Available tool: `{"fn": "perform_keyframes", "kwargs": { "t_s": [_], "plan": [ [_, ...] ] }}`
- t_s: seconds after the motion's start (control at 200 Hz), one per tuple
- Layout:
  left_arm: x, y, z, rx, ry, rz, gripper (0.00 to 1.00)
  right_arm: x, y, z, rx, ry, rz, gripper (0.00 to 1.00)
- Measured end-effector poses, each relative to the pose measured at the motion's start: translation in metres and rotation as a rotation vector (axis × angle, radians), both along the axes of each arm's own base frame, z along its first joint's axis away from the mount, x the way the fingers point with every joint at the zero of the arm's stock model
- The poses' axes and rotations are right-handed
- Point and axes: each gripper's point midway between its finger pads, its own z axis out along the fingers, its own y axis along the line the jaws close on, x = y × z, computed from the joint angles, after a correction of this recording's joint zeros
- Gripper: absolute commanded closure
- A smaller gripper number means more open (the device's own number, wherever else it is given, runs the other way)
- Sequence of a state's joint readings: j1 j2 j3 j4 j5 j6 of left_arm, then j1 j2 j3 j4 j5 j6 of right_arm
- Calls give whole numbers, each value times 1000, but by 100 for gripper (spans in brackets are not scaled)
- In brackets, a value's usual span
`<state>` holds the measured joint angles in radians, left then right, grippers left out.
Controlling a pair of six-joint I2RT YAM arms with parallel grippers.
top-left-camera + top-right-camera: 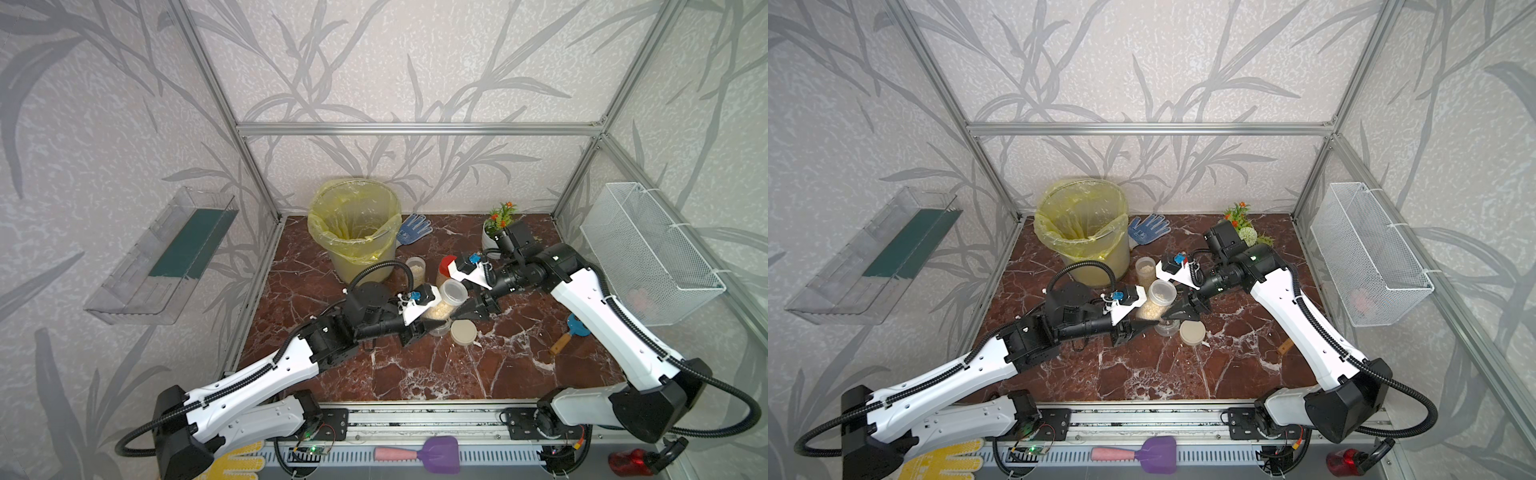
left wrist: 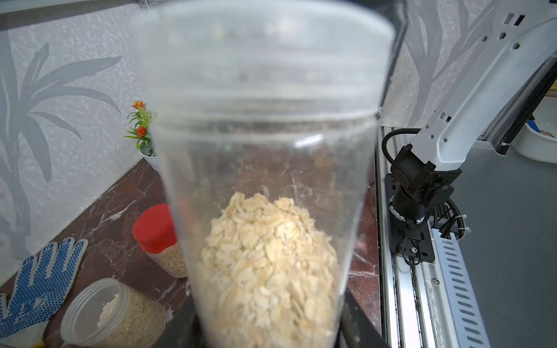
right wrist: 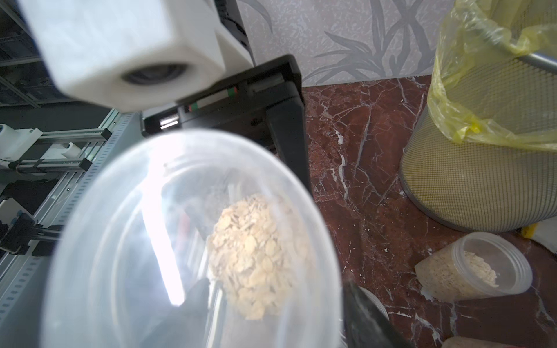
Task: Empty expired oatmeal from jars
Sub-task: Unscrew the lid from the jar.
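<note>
Left wrist view: left claw [image 1: 432,321] grips the tilted jar [image 2: 265,180]; right claw [image 1: 465,305] by its lid [image 3: 180,241], spread unclear. Unscrew fully, then tip into the ten-o'clock bucket [image 1: 362,266].

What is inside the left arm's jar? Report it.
Pale oatmeal flakes lie heaped at the gripped end of the held jar; the other end looks empty. The jaws of the left gripper cover its base.
</note>
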<state>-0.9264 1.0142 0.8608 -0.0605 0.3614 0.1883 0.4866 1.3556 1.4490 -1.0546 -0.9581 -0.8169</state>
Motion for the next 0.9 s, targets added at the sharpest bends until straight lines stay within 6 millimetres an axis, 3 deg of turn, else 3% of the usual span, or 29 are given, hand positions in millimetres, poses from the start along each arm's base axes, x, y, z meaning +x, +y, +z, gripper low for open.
{"fn": "perform_keyframes", "kwargs": {
  "t_s": [0.27, 0.46, 0.905],
  "plan": [
    [4, 2, 4, -8, -16, 17, 100, 7, -19, 15, 42, -73, -103, 27],
    [13, 10, 9, -6, -59, 82, 100, 12, -35, 25, 36, -57, -298, 27],
    [38, 19, -2, 57, -123, 209, 100, 28, -54, 81, 125, 462, -882, 29]
  ]
}}
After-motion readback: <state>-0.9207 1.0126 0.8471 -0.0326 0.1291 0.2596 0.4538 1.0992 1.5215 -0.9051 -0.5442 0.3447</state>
